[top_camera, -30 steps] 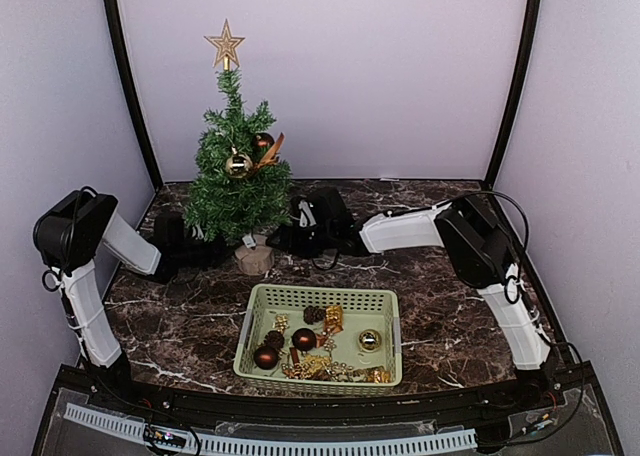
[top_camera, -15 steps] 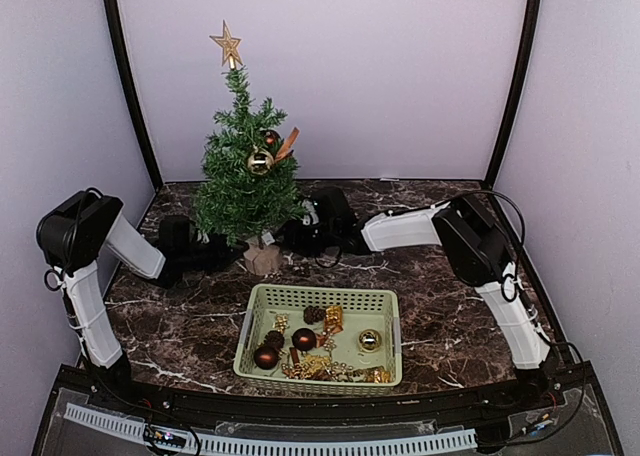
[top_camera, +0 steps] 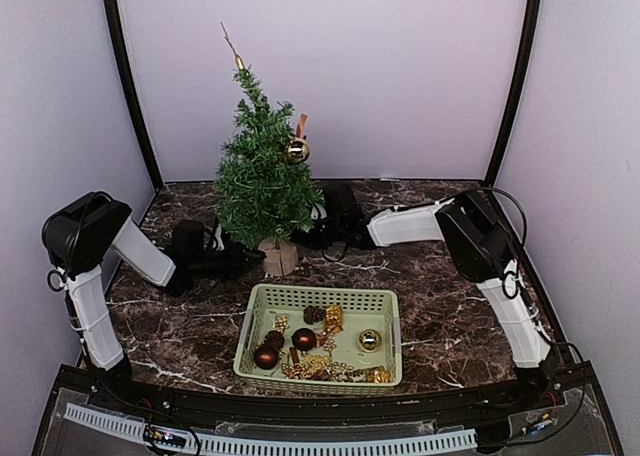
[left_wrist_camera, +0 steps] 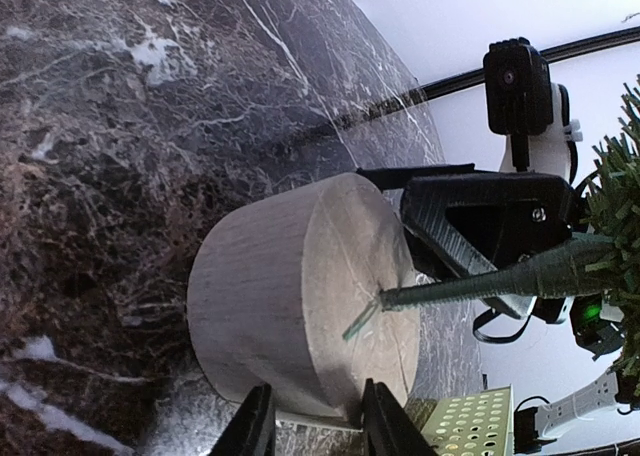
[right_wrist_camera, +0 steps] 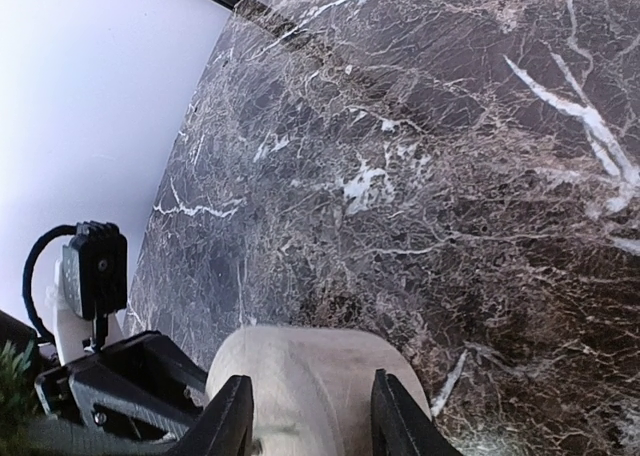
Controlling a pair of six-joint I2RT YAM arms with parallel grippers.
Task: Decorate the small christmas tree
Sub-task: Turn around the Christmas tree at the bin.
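Note:
The small christmas tree [top_camera: 266, 181] stands at the back left of the marble table on its round wooden stump [top_camera: 280, 259]. It carries a gold ball [top_camera: 296, 151] and a star topper [top_camera: 233, 46] seen edge-on. My left gripper [top_camera: 255, 260] reaches in from the left and is shut on the stump [left_wrist_camera: 300, 296], its fingers [left_wrist_camera: 257, 424] astride the lower rim. My right gripper [top_camera: 305, 239] comes from the right, with its fingers [right_wrist_camera: 232, 416] closed on both sides of the stump [right_wrist_camera: 310, 371]. In the left wrist view the thin trunk [left_wrist_camera: 470, 281] runs off to the right.
A pale green basket [top_camera: 392, 326] sits in front of the tree, holding brown and gold balls, pine cones and a gold bead string. Purple walls with black corner posts close in the back and sides. The arm bases stand at the near corners.
The tree has slid right and slightly toward the front, turning so the star now shows edge-on. Both grippers moved with the stump and narrowed onto it.

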